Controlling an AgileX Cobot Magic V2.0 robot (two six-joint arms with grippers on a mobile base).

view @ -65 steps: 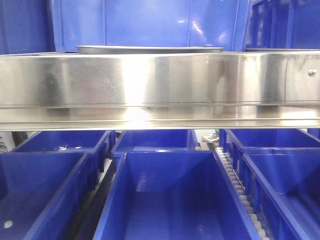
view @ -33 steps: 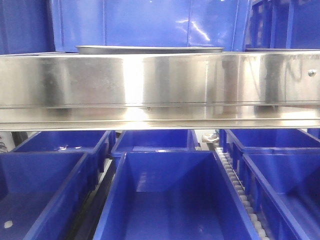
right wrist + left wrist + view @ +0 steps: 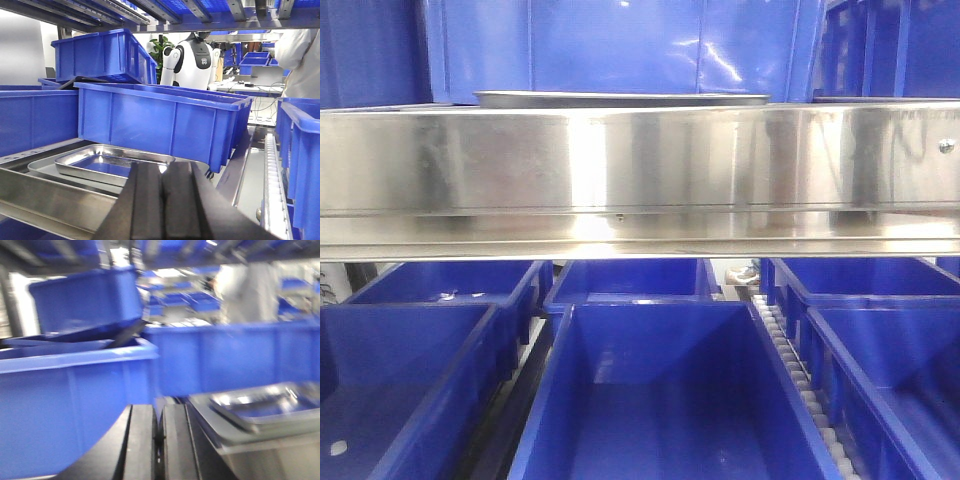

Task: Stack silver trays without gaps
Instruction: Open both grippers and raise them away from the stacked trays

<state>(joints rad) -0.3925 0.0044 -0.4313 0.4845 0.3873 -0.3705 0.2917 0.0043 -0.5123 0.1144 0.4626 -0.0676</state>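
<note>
In the right wrist view a shiny silver tray [image 3: 112, 161] rests inside a wider silver tray [image 3: 40, 168] on the steel shelf, left of and beyond my right gripper [image 3: 162, 166]. That gripper's black fingers are pressed together with nothing between them. In the blurred left wrist view the silver trays [image 3: 262, 407] lie to the right of my left gripper [image 3: 159, 409], which is shut and empty. From the front only a thin tray rim [image 3: 620, 98] shows above the rail. Neither gripper touches a tray.
A long steel rail [image 3: 640, 170] spans the front view, with blue bins [image 3: 660, 400] below it. A big blue bin [image 3: 160, 120] stands right behind the trays, another blue bin [image 3: 70, 410] left of my left gripper. A roller track [image 3: 272, 170] runs along the right.
Reflections on the steel rail have shifted sideways in the front view. The tray rim above it has barely moved.
</note>
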